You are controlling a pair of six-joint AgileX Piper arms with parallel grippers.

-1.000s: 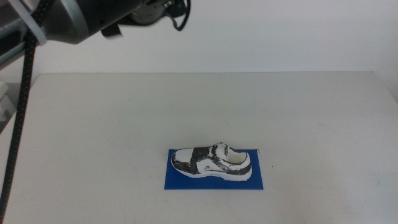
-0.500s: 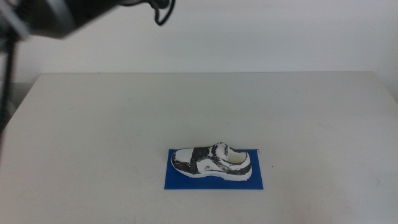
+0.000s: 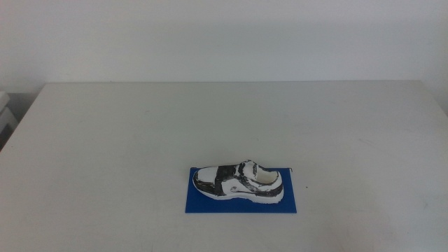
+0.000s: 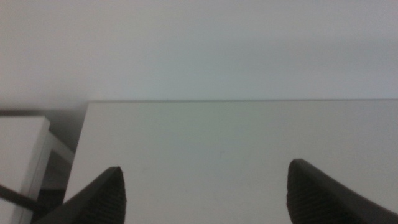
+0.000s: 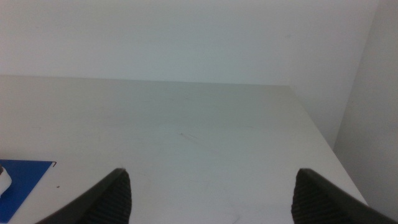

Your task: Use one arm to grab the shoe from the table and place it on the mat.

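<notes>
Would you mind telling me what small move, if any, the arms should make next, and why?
Probably none beyond the left arm finishing its retreat: the shoe already rests on the mat, and both the left gripper and right gripper are open, empty and out of the middle view.

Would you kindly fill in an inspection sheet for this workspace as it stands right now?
Surface: white table, bare apart from the job's things.
Job's things: shoe lies on the blue mat, toe toward the left arm's side.
Clutter: nothing seen.
Grippers: left gripper open, holding nothing, over the table's edge; right gripper open, holding nothing, mat corner in its view.
Cables: nothing seen.
Surroundings: plain white wall behind.
</notes>
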